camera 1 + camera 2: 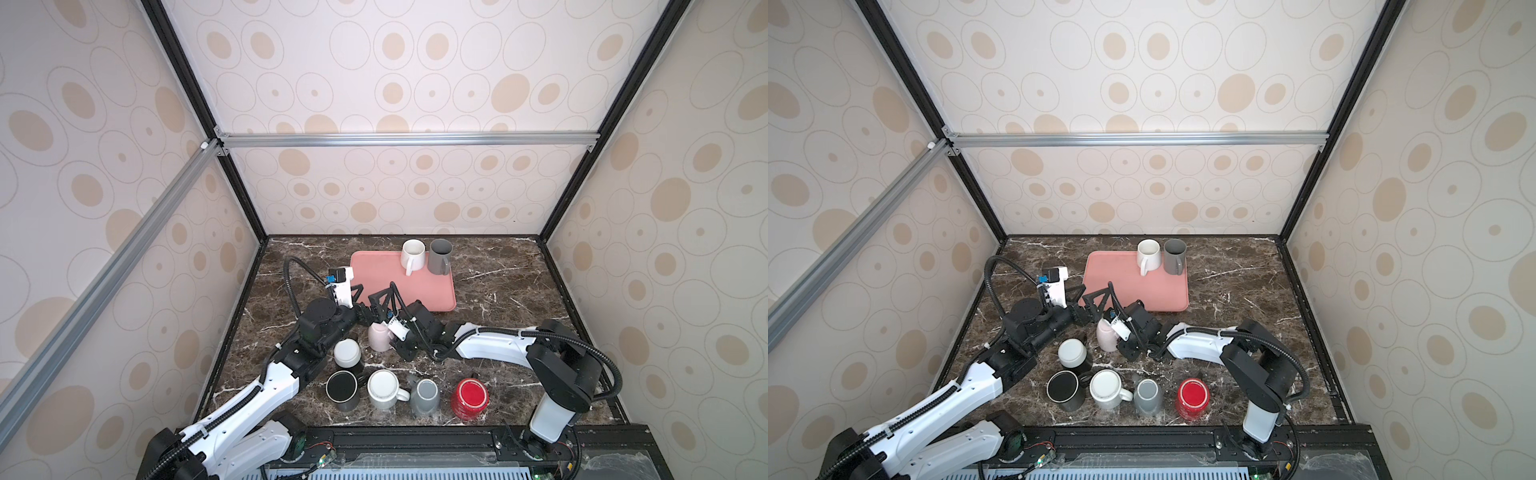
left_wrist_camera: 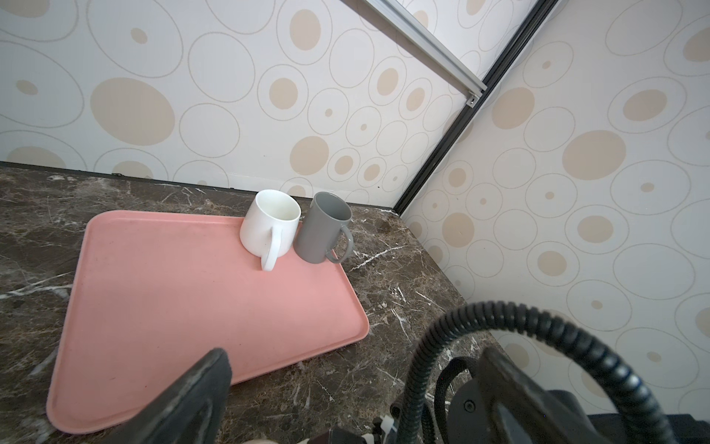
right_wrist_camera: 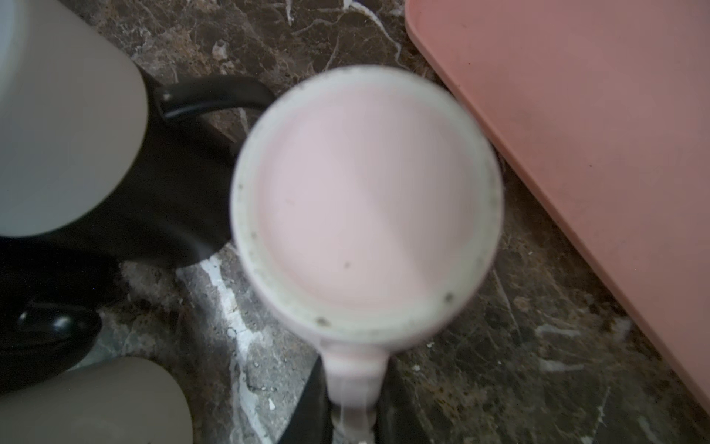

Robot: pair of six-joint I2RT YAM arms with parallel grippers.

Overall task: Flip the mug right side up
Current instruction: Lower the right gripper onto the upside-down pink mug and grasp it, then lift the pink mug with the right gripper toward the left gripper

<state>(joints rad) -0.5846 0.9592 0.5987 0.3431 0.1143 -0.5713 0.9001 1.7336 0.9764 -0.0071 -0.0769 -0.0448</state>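
in both top views the right gripper point(image 1: 390, 334) is mostly hidden under its own wrist, so its fingertips cannot be made out. the blurred right wrist view settles it: two dark fingers point(image 3: 317, 403) pinch the handle point(image 3: 355, 380) of the pink mug point(image 3: 365, 200), whose base faces the lens and whose handle is cut off by the frame. in a top view the pink mug point(image 1: 379, 336) stands bottom up just below centre, near the pink tray point(image 1: 419, 291). whether it touches the table point(image 1: 498, 291) is unclear. the left gripper point(image 1: 368, 296) hangs spread wide over the tray's lower left corner. the left wrist view shows a white mug point(image 2: 271, 226) and a grey mug point(image 2: 324, 230) upright on the tray.
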